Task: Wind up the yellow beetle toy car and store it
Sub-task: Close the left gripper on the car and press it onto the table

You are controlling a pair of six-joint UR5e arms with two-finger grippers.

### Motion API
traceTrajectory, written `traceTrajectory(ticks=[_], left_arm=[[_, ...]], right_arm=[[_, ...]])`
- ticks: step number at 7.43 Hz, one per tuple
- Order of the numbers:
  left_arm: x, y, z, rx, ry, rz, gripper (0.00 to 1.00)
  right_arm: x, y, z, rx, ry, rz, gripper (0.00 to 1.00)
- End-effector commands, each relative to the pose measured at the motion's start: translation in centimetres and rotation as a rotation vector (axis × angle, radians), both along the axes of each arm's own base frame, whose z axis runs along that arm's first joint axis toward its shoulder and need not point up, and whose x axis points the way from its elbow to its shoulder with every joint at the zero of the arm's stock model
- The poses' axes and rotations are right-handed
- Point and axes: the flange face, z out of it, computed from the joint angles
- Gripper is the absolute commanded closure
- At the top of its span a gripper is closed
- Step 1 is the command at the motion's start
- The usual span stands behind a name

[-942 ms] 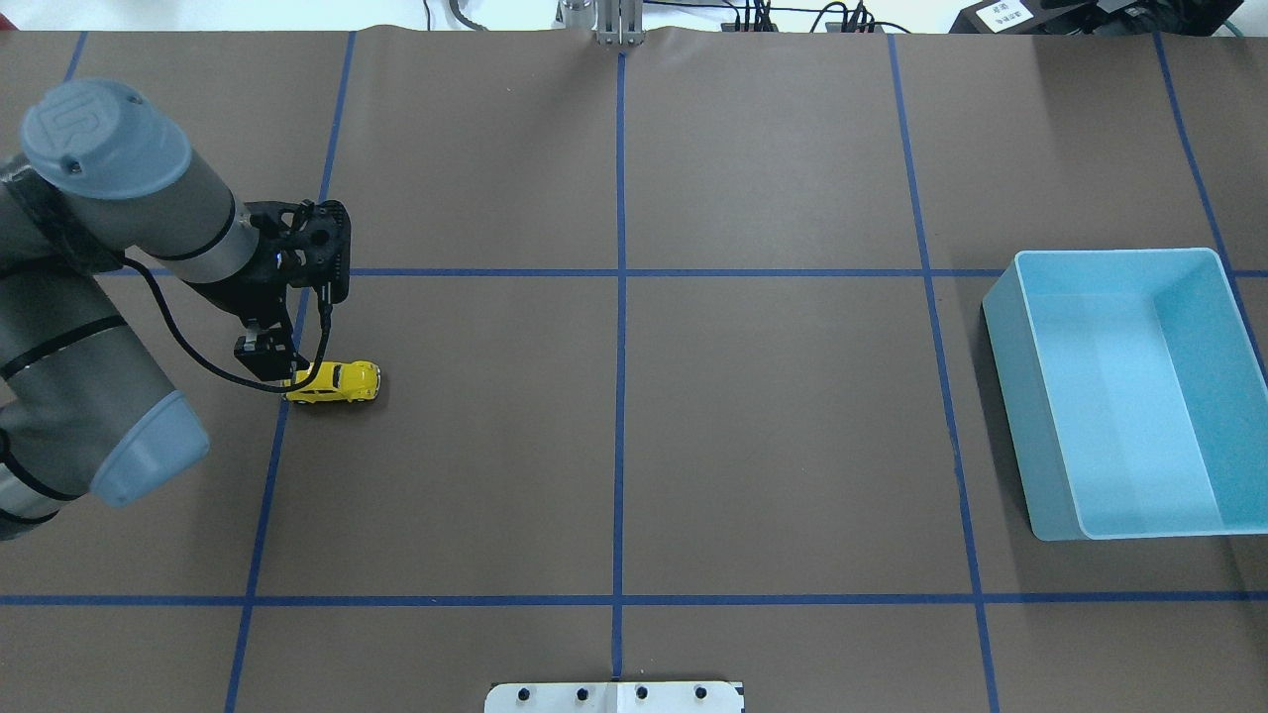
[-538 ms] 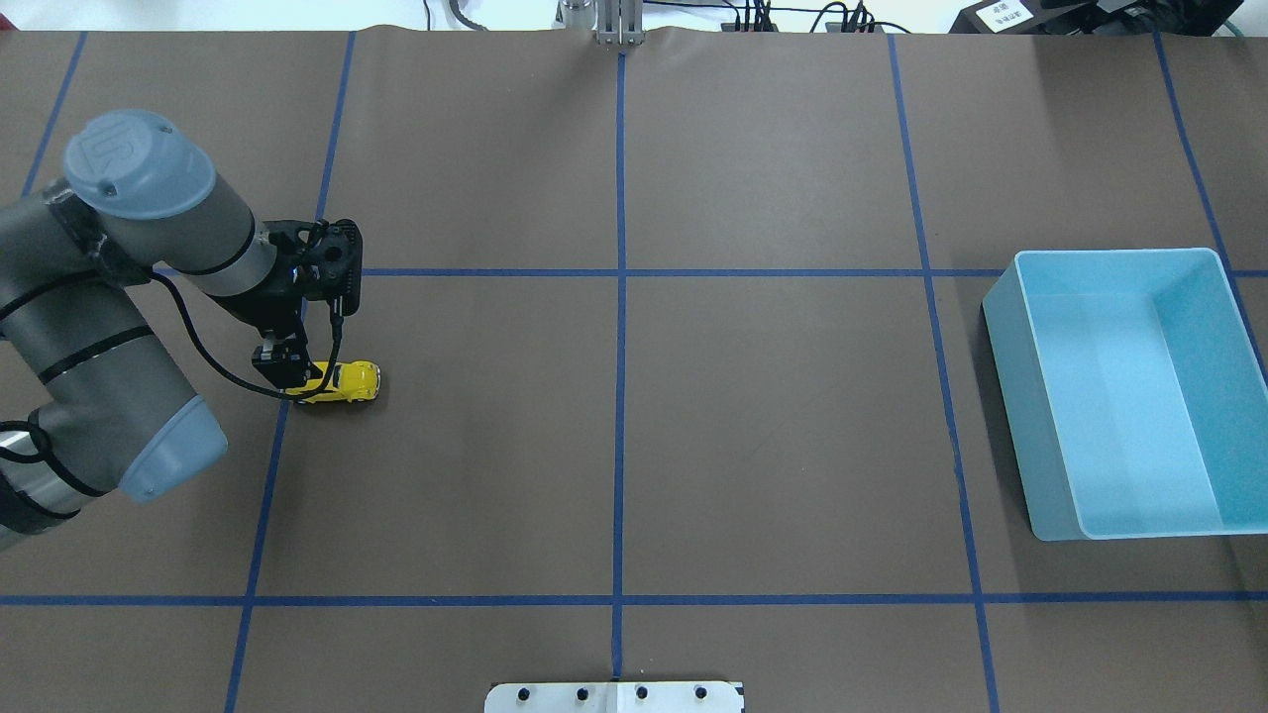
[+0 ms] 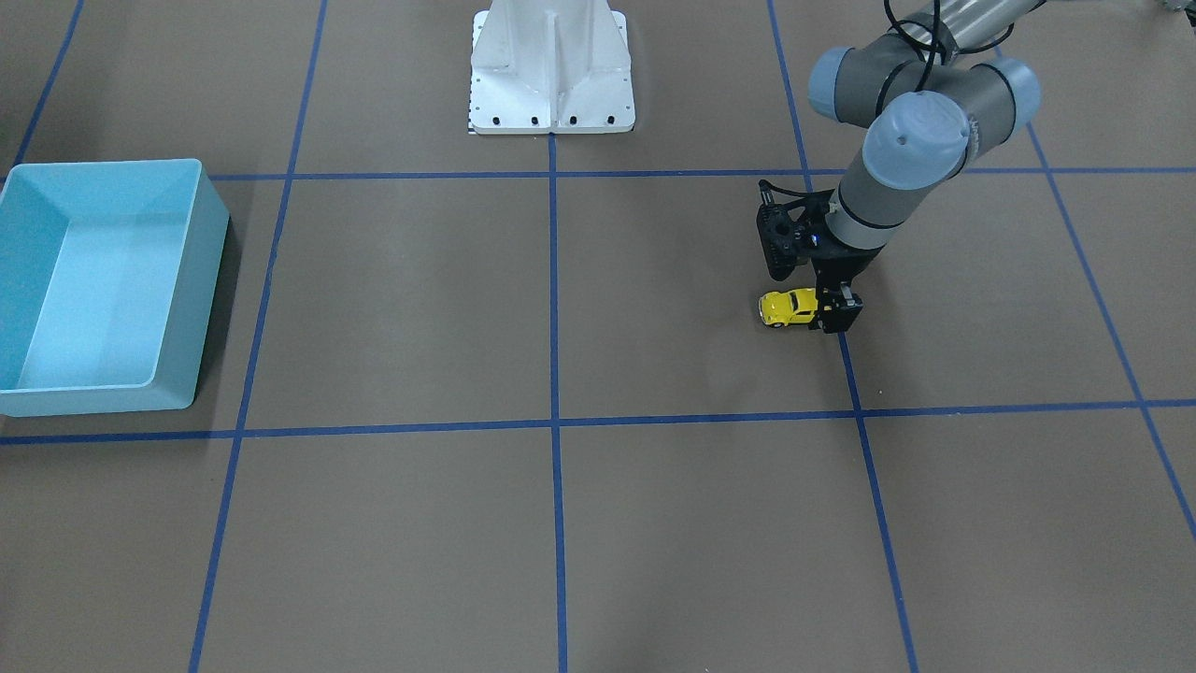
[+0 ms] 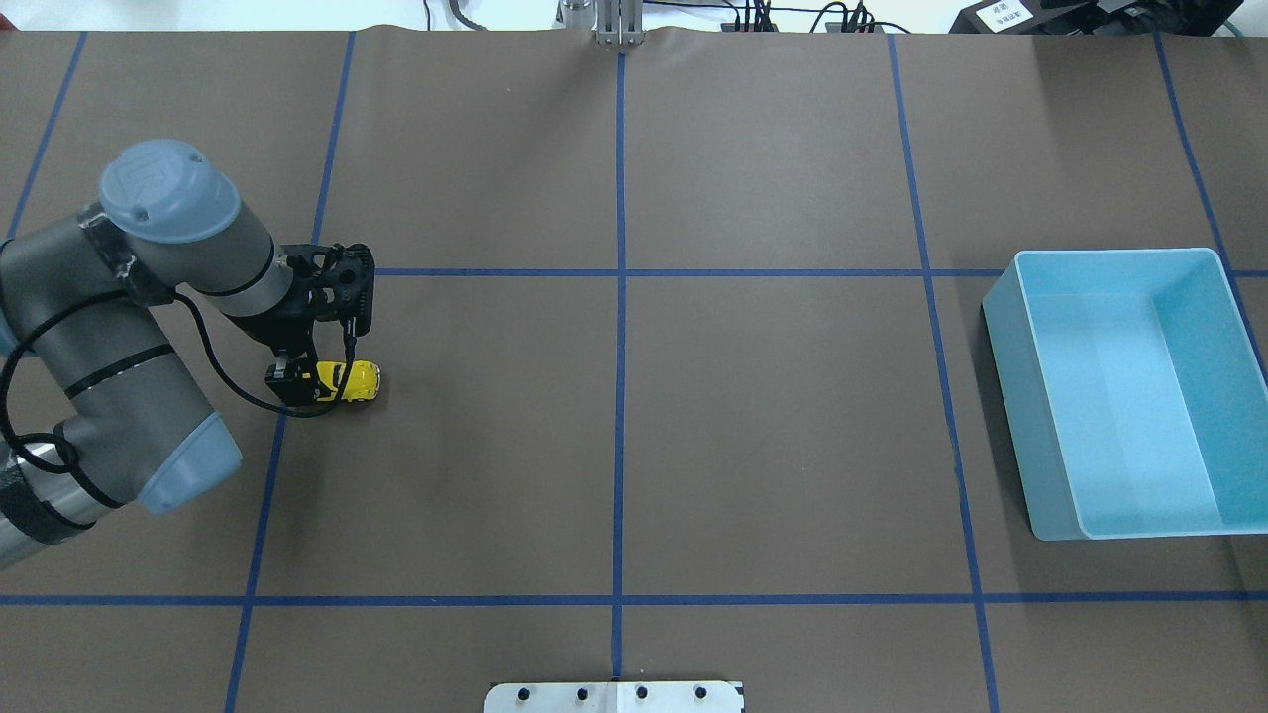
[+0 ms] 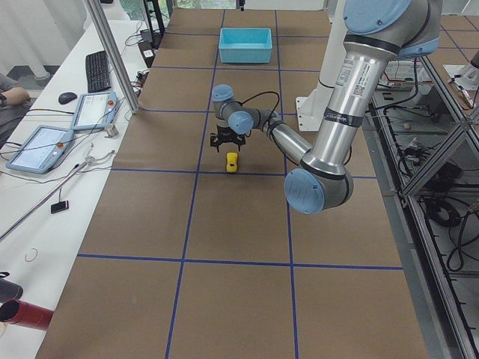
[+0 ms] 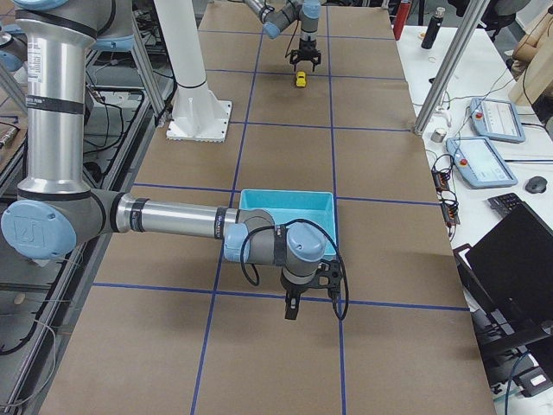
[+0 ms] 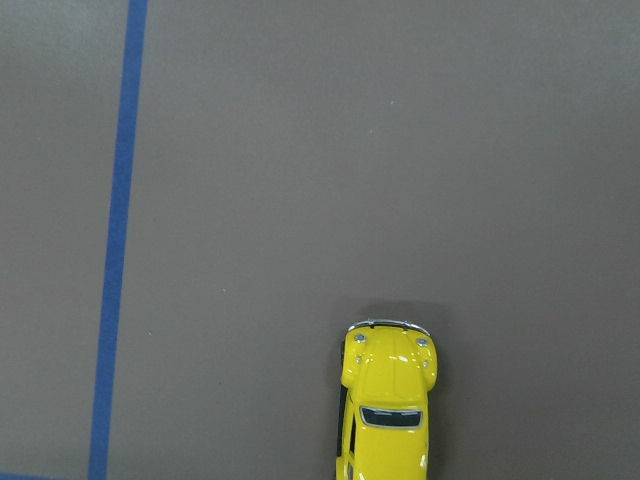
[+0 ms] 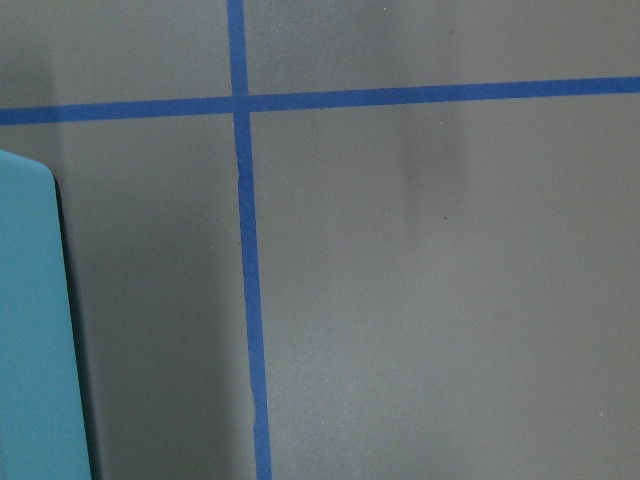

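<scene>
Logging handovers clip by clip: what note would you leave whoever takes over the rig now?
Left claw: down at the rear of the yellow beetle toy car; open.
Right claw: hangs near the light blue bin; open.
Car on its wheels, far from the empty bin.
Done: approach only. Left: wind up, then store in bin.

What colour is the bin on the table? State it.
The bin is light blue, plain throughout; the overhead exterior view shows it best.
</scene>
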Motion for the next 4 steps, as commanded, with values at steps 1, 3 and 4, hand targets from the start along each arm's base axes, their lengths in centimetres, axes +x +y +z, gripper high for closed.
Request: traceTrajectory(ticks=[1, 3, 4], left_arm=[[1.2, 0.0, 1.0, -0.010, -0.013, 0.012, 0.00], [1.7, -0.5, 2.5, -0.003, -0.005, 0.012, 0.00], [1.9, -0.6, 2.9, 0.003, 0.002, 0.012, 0.00]], right_arm=[[-0.1, 0.0, 0.0, -0.011, -0.009, 0.008, 0.00], [-0.1, 0.6, -1.1, -0.003, -0.032, 0.011, 0.00], [0.0, 2.9, -2.3, 0.014, -0.043, 0.016, 0.00]])
